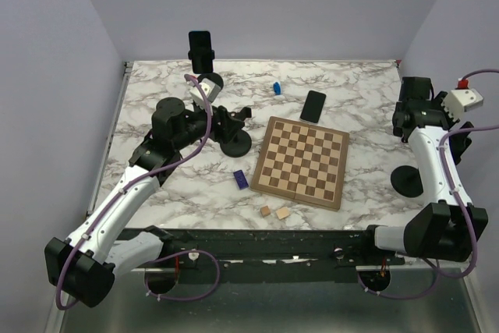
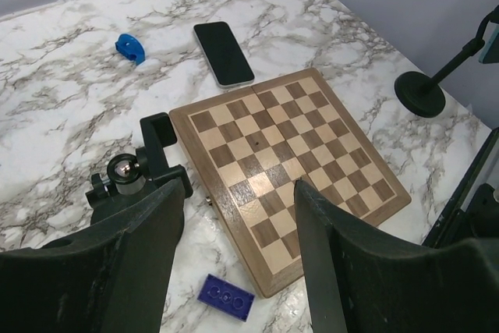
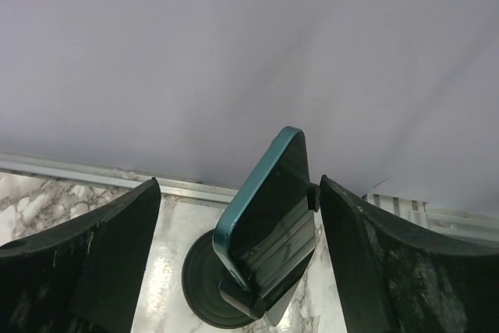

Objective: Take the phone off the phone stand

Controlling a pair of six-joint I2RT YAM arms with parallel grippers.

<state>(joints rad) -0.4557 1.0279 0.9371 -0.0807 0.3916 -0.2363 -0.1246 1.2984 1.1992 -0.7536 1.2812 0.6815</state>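
The right claw point(image 3: 238, 183) gapes wide, fingers either side of the phone point(image 3: 269, 216) but seemingly clear of it; the phone leans in its stand point(image 3: 201, 286) by the tabletop point(image 1: 351, 83) edge. The step looks like the approach: next, advance, pinch the phone's edges, lift it free. The left claw point(image 2: 238, 185) is spread, empty. Three phones: this, a flat phone point(image 1: 313, 105), a back phone point(image 1: 200, 46). Three stands, one bare stand point(image 1: 236, 144).

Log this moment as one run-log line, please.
stage: pre-grasp | right gripper: open, flanking phone in phone stand | left gripper: open | phone: not yet removed
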